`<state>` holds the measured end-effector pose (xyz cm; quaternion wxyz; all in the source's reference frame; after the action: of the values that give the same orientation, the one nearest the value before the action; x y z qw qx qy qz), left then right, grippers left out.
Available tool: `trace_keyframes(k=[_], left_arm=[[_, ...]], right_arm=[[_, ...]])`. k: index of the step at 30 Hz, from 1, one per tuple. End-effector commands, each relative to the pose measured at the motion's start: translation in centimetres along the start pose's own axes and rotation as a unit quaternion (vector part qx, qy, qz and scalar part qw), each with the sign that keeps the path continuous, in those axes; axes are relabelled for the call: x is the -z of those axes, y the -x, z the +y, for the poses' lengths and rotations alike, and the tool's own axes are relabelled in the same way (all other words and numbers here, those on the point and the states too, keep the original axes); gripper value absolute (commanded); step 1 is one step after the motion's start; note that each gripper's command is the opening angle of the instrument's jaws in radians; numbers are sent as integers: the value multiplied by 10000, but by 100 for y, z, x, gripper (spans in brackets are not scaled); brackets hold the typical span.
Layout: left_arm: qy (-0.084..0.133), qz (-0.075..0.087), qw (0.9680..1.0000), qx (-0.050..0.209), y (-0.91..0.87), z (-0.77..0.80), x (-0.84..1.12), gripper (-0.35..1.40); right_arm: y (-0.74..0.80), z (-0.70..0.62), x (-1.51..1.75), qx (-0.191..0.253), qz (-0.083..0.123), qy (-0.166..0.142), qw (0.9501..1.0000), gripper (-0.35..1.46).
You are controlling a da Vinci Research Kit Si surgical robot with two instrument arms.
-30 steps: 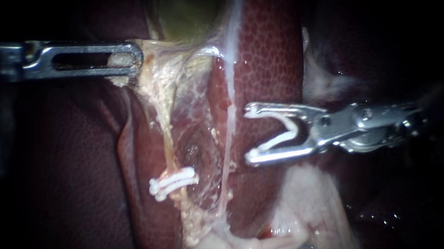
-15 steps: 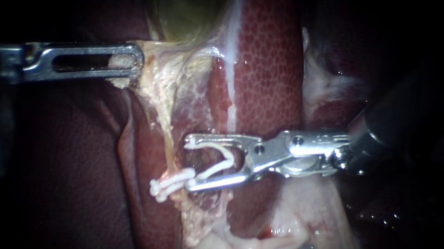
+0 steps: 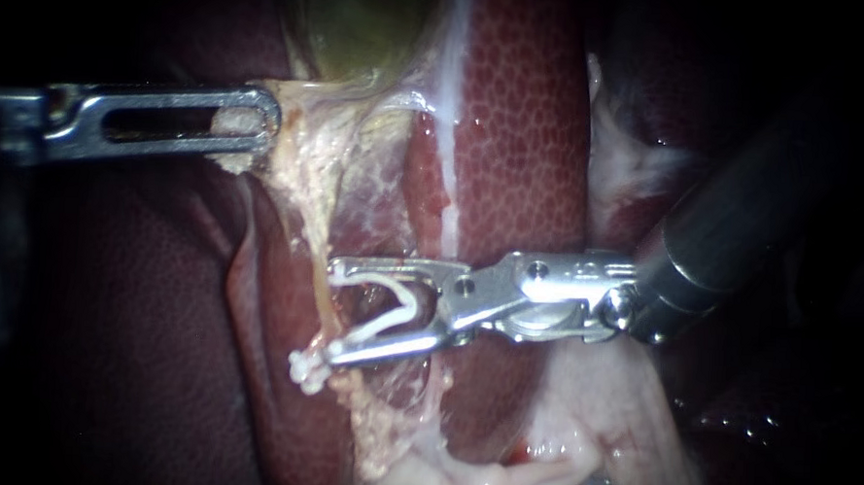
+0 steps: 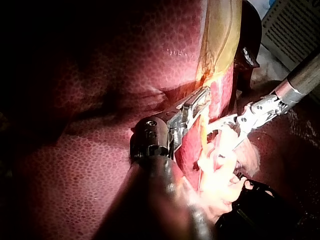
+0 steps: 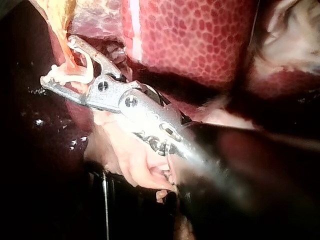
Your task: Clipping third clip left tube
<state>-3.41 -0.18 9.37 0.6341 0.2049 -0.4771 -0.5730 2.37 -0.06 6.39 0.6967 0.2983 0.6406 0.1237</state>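
The left tube [image 3: 322, 267] is a thin yellowish strand running down from pale tissue under the greenish gallbladder [image 3: 364, 25]. White clips [image 3: 308, 368] sit low on it. My right instrument [image 3: 335, 311] comes in from the right, its jaws standing wide on an open white clip [image 3: 395, 314]. Its jaw tips straddle the left tube just above the placed clips. The right wrist view shows the same: the right instrument [image 5: 57, 62], its clip [image 5: 82, 70] and the tube [image 5: 61, 25] at the jaw tips. My left instrument [image 3: 262, 123] is shut on pale tissue beside the gallbladder and holds it taut.
Mottled red liver [image 3: 524, 130] lies behind the right instrument's jaws. A whitish second tube [image 3: 445, 204] runs down right of the left tube. Pale fatty tissue [image 3: 580, 424] fills the lower right. The left wrist view shows both instruments close together [image 4: 197, 102] [image 4: 220, 137].
My right instrument moved left and slightly down with its open clip, from over the liver to the left tube just above the placed clips. The left instrument has stayed still.
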Motion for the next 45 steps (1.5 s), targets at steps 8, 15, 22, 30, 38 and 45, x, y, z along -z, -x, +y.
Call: trace_keyframes(k=[8, 15, 22, 30, 38, 45], left_arm=[[3, -1, 10000, 0, 0, -1, 0, -16], [23, -13, 10000, 2, -1, -4, 0, -16], [10, -23, 10000, 5, -1, -7, 1, -16], [-2, -16, 10000, 4, -1, -7, 1, -16], [-12, -11, 10000, 3, -2, -8, 0, -16], [-10, -14, 10000, 2, -3, -8, -1, -16]], right_arm=[[-1, 4, -10, -56, 11, -49, 10000, 60], [-2, 13, -22, -146, 32, -189, 9997, 60], [-6, 22, -36, -341, 59, -397, 9986, 60], [-4, 28, -41, -452, 65, -545, 9975, 60], [-1, 35, -41, -484, 66, -530, 9974, 60], [3, 38, -48, -502, 63, -519, 9974, 60]])
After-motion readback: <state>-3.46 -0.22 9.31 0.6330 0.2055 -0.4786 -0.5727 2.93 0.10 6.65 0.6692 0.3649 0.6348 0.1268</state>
